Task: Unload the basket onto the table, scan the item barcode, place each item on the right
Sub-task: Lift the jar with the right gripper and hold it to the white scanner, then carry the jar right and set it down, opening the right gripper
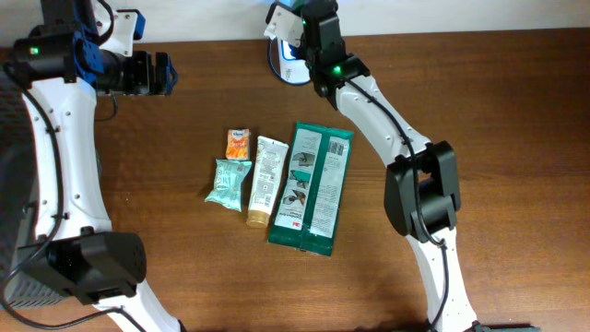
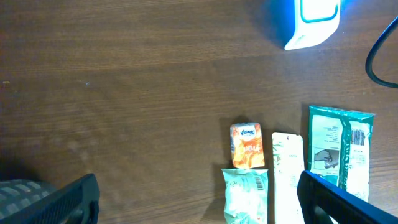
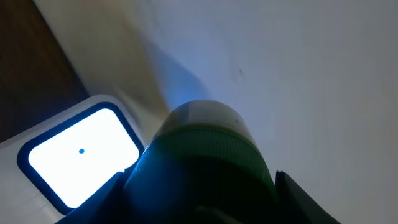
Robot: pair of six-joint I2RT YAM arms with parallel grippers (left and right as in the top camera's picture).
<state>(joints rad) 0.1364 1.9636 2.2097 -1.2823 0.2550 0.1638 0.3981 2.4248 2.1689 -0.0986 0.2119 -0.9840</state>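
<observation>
My right gripper (image 1: pixel 293 29) is at the table's far edge, shut on a round container with a ribbed green cap (image 3: pixel 205 158) that fills the right wrist view. Its fingers (image 3: pixel 102 199) press both sides of the cap. Just left of it glows the scanner's lit white window (image 3: pixel 78 155). From overhead the scanner (image 1: pixel 288 66) shines blue under that gripper. My left gripper (image 1: pixel 159 74) hangs open and empty at the far left. Its dark fingers (image 2: pixel 68 199) frame wood with the teal pouch and white tube on it in the left wrist view.
Mid-table, side by side, lie an orange packet (image 1: pixel 239 144), a teal pouch (image 1: pixel 227 183), a white tube (image 1: pixel 265 180) and a long green pack (image 1: pixel 313 187). A black cable (image 2: pixel 379 56) runs beside the scanner (image 2: pixel 311 22). A pale wall lies beyond the far edge.
</observation>
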